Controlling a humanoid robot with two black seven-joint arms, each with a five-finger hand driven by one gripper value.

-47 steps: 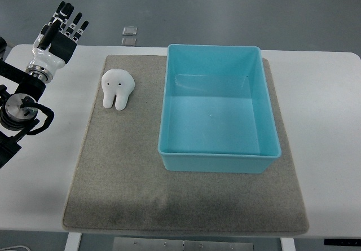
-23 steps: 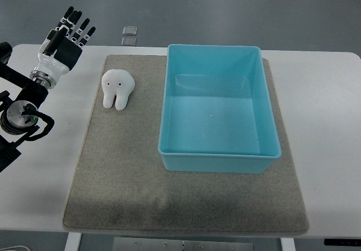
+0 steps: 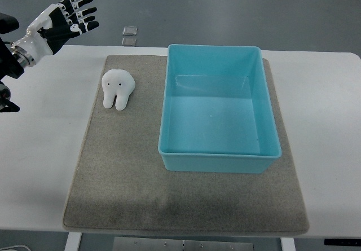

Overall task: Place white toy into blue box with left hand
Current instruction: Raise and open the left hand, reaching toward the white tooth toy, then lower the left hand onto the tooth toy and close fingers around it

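Since a second ago our left hand (image 3: 61,21) has swung up and outward toward the far-left corner, and most of the forearm has slid out of view; nothing else has shifted.

Working down in size, the white rectangular surface (image 3: 327,121) carries everything. On it lies a grey felt mat (image 3: 124,189), probably there to stop things sliding. The light blue plastic box (image 3: 217,158) sits on the mat's right half, open at the top and with nothing inside, so a drop from above looks easy. The white tooth-shaped soft toy (image 3: 117,88) lies on the mat just left of the box, apart from its wall, roots pointing toward us and two dark eyes facing up. It is untouched.

Our left hand hovers well apart from the toy, beyond the mat's far-left corner. Its black-and-white fingers (image 3: 79,3) are spread wide and hold nothing, which we read as readying for a reach. Two small grey squares (image 3: 130,35) lie on the floor beyond the far edge. Our right hand does not show.
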